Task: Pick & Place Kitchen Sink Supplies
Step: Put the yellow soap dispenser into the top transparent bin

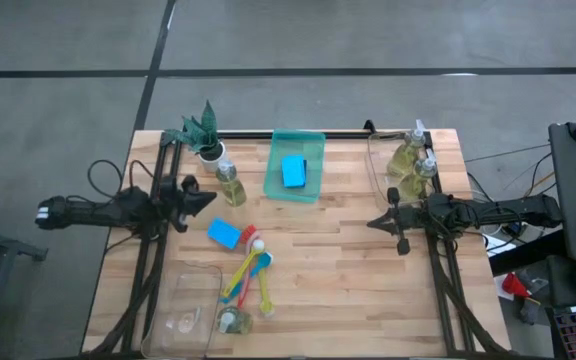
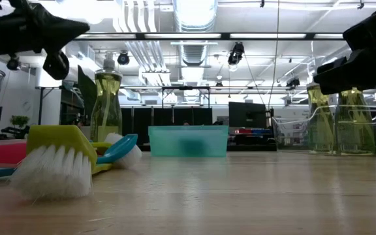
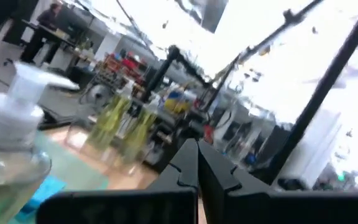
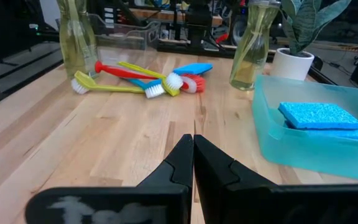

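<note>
A blue sponge [image 1: 224,233] lies flat on the table left of centre; another sponge [image 1: 294,170] lies in the green tray [image 1: 313,185]. Several brushes [image 1: 248,275] lie in a heap, red, yellow, blue and green handles crossing. One soap bottle [image 1: 231,182] stands by the plant, one [image 1: 233,320] near the front edge, and two [image 1: 413,160] in a clear tray at the back right. My left gripper [image 1: 208,198] hovers shut at the left, tilted a little upward, beside the bottle [image 3: 11,155]. My right gripper [image 1: 374,222] hovers shut at the right, pointing toward the brushes [image 4: 148,81].
A potted plant [image 1: 203,130] stands at the far left corner. A clear tray [image 1: 183,315] lies at the near left, another [image 1: 378,160] at the back right. Bare wood lies between the two grippers and across the near right of the table.
</note>
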Action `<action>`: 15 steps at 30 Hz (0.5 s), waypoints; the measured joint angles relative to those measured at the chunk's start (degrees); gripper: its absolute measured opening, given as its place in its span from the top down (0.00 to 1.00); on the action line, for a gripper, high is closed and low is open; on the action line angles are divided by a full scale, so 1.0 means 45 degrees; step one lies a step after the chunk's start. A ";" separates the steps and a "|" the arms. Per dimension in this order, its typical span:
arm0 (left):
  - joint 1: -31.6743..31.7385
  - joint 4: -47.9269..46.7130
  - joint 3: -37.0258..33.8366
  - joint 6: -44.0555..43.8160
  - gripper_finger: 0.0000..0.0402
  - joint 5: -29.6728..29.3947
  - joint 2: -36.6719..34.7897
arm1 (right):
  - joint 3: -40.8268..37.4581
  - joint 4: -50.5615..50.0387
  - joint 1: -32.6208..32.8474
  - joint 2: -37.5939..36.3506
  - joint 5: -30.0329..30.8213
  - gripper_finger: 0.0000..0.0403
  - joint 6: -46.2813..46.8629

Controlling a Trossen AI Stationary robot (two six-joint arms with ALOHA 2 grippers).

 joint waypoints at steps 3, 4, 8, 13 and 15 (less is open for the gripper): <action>0.0013 0.0143 0.0005 -0.0255 0.98 -0.0820 -0.0002 | 0.0000 0.0000 0.0004 0.0000 0.0000 0.98 0.0000; 0.0008 0.0104 0.0019 -0.0168 0.97 -0.0879 -0.0002 | 0.0000 0.0000 0.0001 0.0003 0.0000 0.98 0.0000; 0.0003 0.0082 0.0408 -0.0464 0.85 -0.0888 0.0090 | 0.0000 0.0000 0.0000 0.0005 0.0000 0.98 0.0000; -0.0021 0.0120 0.1249 -0.0486 0.60 -0.0587 0.0881 | 0.0000 0.0005 0.0000 0.0005 0.0000 0.98 0.0000; -0.0021 0.0066 0.1649 0.0131 0.50 -0.0592 0.1404 | 0.0002 0.0005 0.0003 0.0005 0.0000 0.98 0.0000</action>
